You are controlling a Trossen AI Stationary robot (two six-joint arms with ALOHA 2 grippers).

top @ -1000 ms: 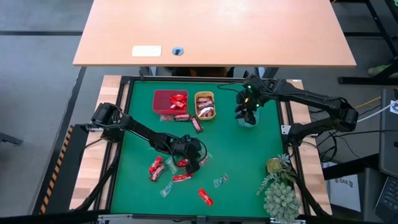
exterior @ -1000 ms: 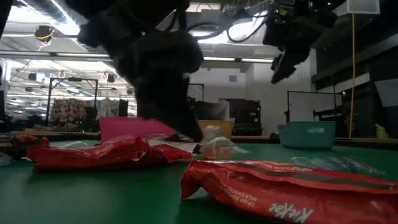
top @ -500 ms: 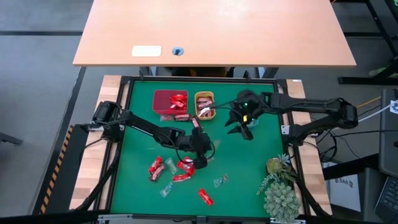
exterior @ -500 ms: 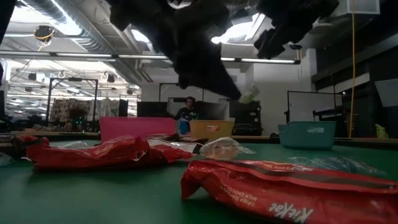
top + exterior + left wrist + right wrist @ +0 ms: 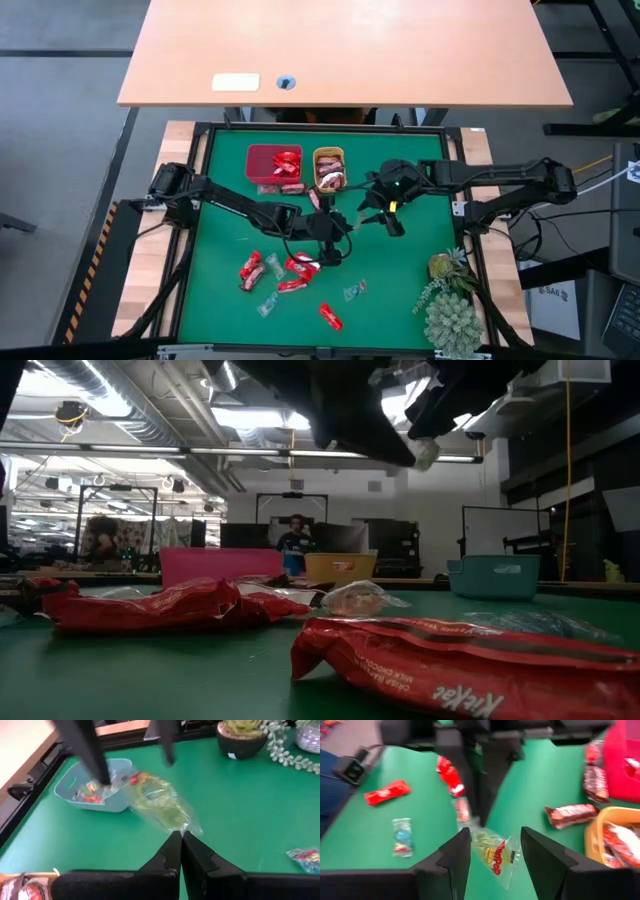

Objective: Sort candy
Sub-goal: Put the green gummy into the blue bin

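My left gripper is shut on a clear greenish candy, held up over the middle of the green table. My right gripper is open, and its two fingers stand on either side of that same candy. Whether they touch it I cannot tell. The low view shows the candy high under both dark grippers. Red candy and clear candy lie flat on the table's near half. My left gripper pinches one crimped end of the clear wrapper between its two fingertips. The fingers slant down from the table's left side. The candy sticks out beyond the tips toward the right gripper, lifted clear of the table.
A red tray and an orange tray with candy in them stand at the far middle. A teal tray sits to their right, and a dark brown candy lies near the orange tray. Artificial plants fill the near right corner.
My left gripper has risen from the candy pile with the clear candy, lifting it clear of the table, and has moved toward the table's right while rolling. My right gripper has swung from above the teal tray toward the table's middle and now straddles the candy.
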